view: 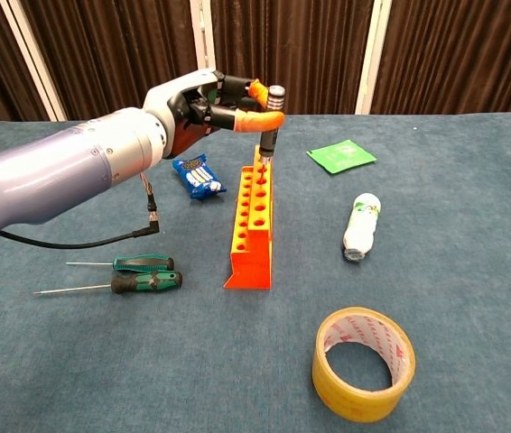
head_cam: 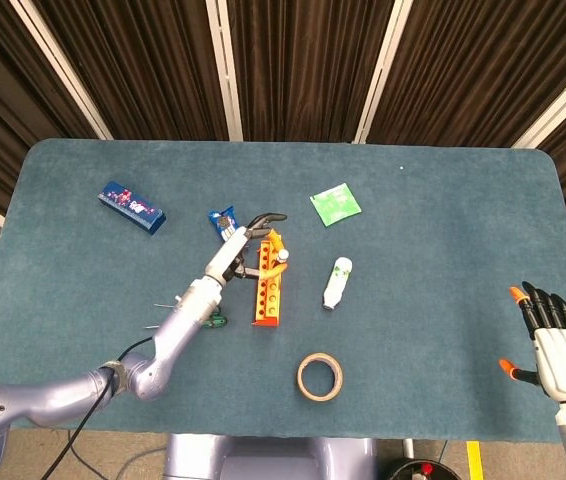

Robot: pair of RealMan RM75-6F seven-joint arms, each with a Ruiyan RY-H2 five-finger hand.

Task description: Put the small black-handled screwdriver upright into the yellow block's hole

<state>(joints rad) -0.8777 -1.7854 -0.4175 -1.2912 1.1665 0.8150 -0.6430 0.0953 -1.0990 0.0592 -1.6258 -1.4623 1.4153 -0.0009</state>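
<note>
The yellow-orange block (view: 251,216) with rows of holes lies mid-table, also seen from above (head_cam: 268,295). My left hand (view: 206,104) pinches the small black-handled screwdriver (view: 271,122) between its orange-tipped fingers, above the block's far end. The tool stands upright, and its shaft reaches down into a hole on the block's top step. In the head view my left hand (head_cam: 248,250) covers that end, with the screwdriver's cap (head_cam: 283,256) showing. My right hand (head_cam: 560,355) hovers at the table's near right edge, fingers spread and holding nothing.
Two green-handled screwdrivers (view: 143,263) (view: 147,280) lie left of the block. A yellow tape roll (view: 364,363) sits near the front, a white bottle (view: 360,225) lies right of the block, and a green packet (view: 341,156), a blue snack pack (view: 198,176) and a blue box (head_cam: 131,207) lie further back.
</note>
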